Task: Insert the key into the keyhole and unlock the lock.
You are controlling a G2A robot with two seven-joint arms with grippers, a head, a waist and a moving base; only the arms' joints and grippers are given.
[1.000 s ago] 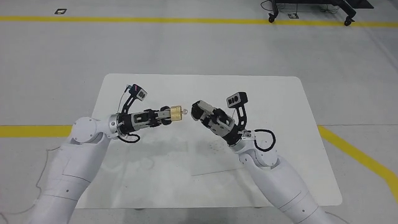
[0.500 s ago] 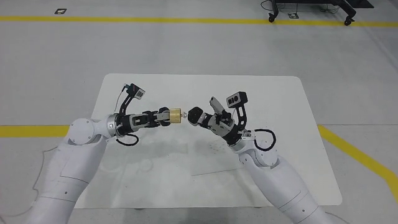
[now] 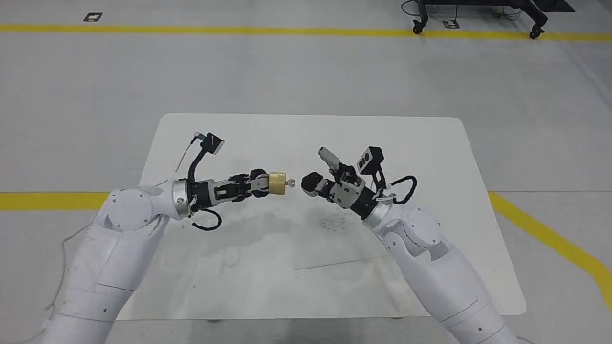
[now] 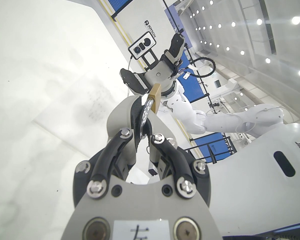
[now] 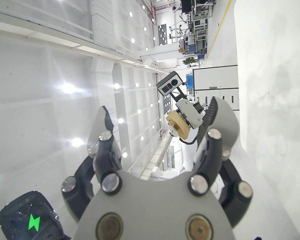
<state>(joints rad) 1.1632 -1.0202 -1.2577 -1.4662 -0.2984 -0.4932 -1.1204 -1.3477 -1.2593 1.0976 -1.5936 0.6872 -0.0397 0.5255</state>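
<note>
Tightly in left pincer [image 4: 143, 111]: lock [image 4: 155, 95]

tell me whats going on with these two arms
The left gripper is shut on the shackle of a brass padlock, holding it in the air over the white table. The right gripper, open and empty, faces the padlock's keyhole end. A small silvery bit pokes out of that end, possibly the key, but it's too small to tell.

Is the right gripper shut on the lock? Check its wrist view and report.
No, the right gripper is open, its fingers spread wide with nothing between them, and the lock sits beyond them.
</note>
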